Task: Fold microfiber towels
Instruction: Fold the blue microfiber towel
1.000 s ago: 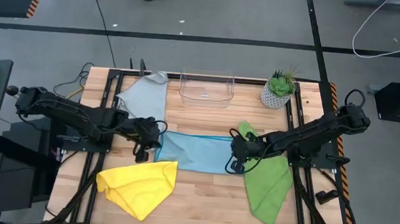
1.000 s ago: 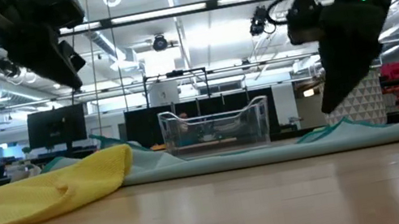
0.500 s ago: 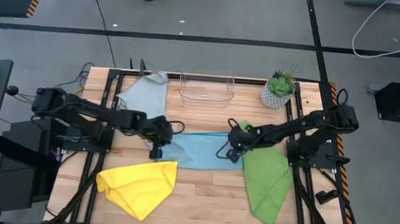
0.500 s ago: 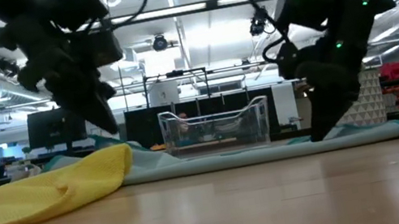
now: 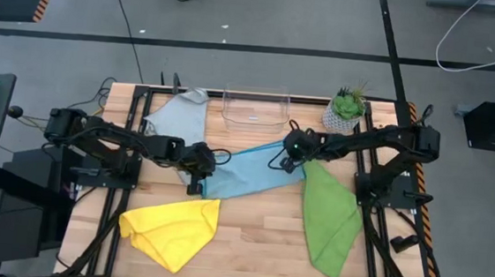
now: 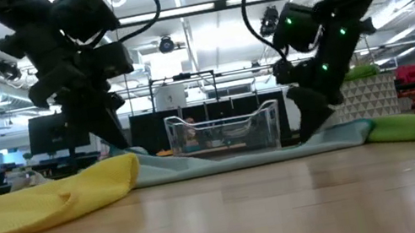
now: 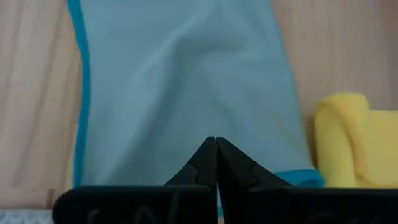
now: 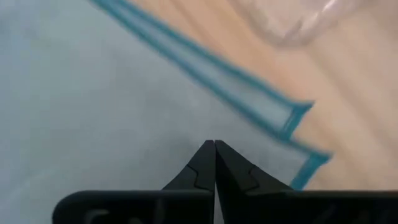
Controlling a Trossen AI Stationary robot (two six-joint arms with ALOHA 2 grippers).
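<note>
The light blue towel (image 5: 249, 172), folded into a long strip, lies flat and slanted across the table's middle; it also shows in the low view (image 6: 240, 156). My left gripper (image 5: 198, 182) is shut, tips down on the strip's left end. My right gripper (image 5: 288, 158) is shut, tips down on its right end, near the bin. The grey towel (image 5: 178, 117) lies at the far left. The yellow towel (image 5: 170, 228) lies crumpled at the near left, and the green towel (image 5: 328, 217) at the right. My left gripper presses its shut fingertips (image 7: 216, 149) down on the light blue towel's left end (image 7: 186, 124), just inside its end edge. It comes slanting down from the table's left. The cloth lies flat on the table under it. My right gripper presses its shut fingertips (image 8: 214, 152) down on the towel's right end (image 8: 155, 124), close to the corner where the layered trimmed edges (image 8: 292, 115) show. It comes slanting down from the table's right. The cloth stays on the table.
A clear plastic bin (image 5: 254, 108) stands at the far edge's middle, with a small potted plant (image 5: 345, 111) to its right. Dark frame rails run along both sides of the wooden table (image 5: 248, 245). Bare wood lies between the yellow and green towels.
Both grippers have come down onto the light blue towel, staying shut. My right gripper then swept toward the table's far edge, dragging the towel's right end along. The strip has turned from level to slanted while its left end stayed under my left gripper.
</note>
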